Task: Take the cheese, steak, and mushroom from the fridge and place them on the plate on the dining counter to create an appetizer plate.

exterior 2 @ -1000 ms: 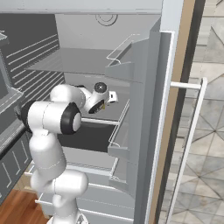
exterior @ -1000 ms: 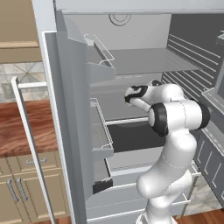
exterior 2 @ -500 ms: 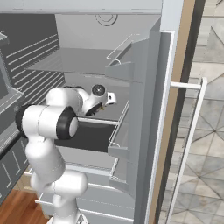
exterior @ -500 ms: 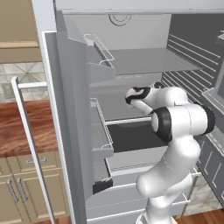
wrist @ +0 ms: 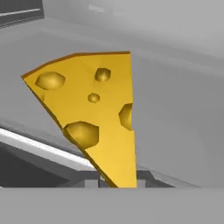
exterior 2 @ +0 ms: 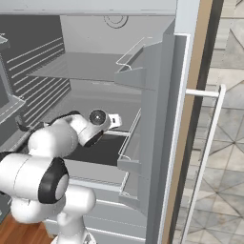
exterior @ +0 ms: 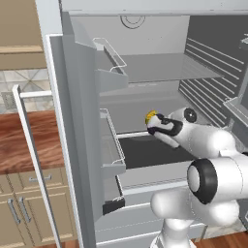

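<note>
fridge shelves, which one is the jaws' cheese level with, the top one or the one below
The lower grey fridge shelf: the holed yellow cheese wedge sits just above its front edge, shut in the jaws, well beneath the upper grey shelf.

Cheese (wrist: 94,118) yellow-orange, darker holes, brown rind edge; fridge (exterior: 145,72) grey-white, grey shelves.

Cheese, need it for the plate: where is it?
Inside the open fridge, the cheese sits at the pincer above the middle shelf.

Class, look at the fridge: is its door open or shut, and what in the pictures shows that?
Open. The fridge door stands swung aside, baring grey shelves, and the gripper reaches inside at the cheese.
</note>
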